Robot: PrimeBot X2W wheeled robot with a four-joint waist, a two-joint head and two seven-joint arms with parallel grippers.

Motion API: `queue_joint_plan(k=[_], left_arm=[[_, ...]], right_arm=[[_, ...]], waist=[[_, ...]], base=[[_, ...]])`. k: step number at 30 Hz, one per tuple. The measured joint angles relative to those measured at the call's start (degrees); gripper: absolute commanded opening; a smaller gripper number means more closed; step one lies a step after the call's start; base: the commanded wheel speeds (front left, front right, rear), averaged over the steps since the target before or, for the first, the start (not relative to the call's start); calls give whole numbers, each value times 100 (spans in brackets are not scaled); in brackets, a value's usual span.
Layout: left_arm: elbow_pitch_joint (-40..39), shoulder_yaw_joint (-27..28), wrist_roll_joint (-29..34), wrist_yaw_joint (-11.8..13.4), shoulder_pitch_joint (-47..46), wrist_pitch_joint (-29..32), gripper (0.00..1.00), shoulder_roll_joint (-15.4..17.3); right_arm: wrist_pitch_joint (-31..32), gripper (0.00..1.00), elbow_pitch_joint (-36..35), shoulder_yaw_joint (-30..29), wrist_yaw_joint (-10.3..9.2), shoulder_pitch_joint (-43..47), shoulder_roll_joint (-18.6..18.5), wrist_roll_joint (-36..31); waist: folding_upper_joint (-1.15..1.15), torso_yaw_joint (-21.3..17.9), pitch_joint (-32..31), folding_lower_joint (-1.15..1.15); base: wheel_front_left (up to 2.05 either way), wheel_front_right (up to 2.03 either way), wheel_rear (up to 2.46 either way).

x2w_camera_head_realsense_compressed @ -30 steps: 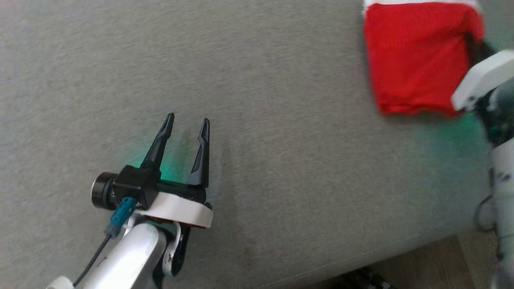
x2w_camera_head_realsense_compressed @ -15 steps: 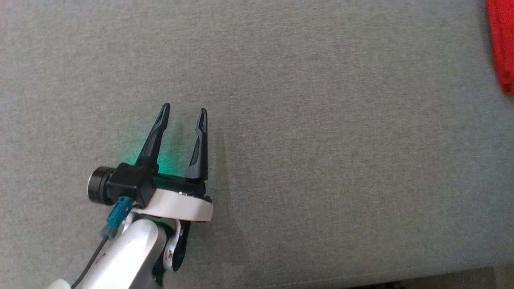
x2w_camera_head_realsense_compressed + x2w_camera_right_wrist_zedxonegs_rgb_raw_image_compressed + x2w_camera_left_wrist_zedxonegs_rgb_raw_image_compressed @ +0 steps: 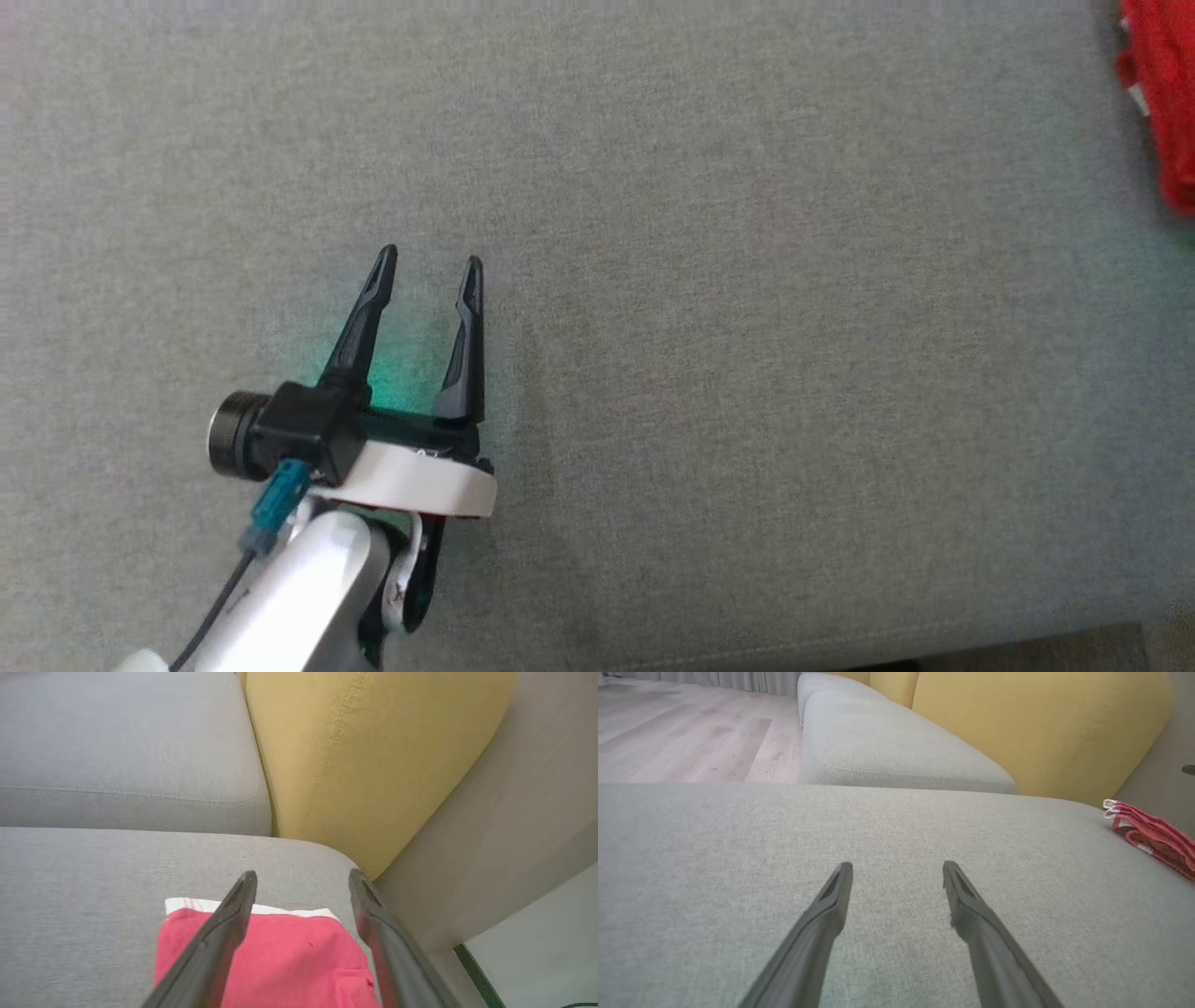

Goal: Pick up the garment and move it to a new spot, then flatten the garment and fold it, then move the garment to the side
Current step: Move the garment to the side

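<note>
The garment [image 3: 1162,103] is red with white trim, folded flat, lying at the far right edge of the grey sofa seat [image 3: 728,308]. In the left wrist view the garment [image 3: 1153,835] is a low red stack far to the right. My left gripper [image 3: 428,266] hovers open over bare cushion at lower left, nothing between its fingers; the left gripper [image 3: 896,870] shows spread fingers over grey fabric. My right gripper [image 3: 302,879] stands open just above the garment [image 3: 289,961], its fingers apart and holding nothing.
A yellow back cushion [image 3: 364,756] and a pale armrest [image 3: 504,826] rise behind and beside the garment. A second grey seat cushion [image 3: 878,751] and wooden floor [image 3: 682,732] lie beyond. The seat's front edge runs along the head view's bottom.
The head view has swung left, so the garment now sits at its right edge. The right arm's pale forearm, beside the garment a second ago, has left that view.
</note>
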Motion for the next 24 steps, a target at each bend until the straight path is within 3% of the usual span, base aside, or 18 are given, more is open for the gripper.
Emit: queue_joint_plan(k=[11, 24], left_arm=[[307, 204, -341, 2, 374, -290, 100, -15], [575, 687, -702, 159, 1474, -491, 100, 62]], right_arm=[[-348, 100, -835, 490, 0, 705, 483, 247], [-464, 100, -2404, 1215, 0, 2882, 1806, 60]], waist=[[0, 85, -883, -1], [0, 361, -2188, -2]], base=[[0, 0, 0], [0, 0, 0]])
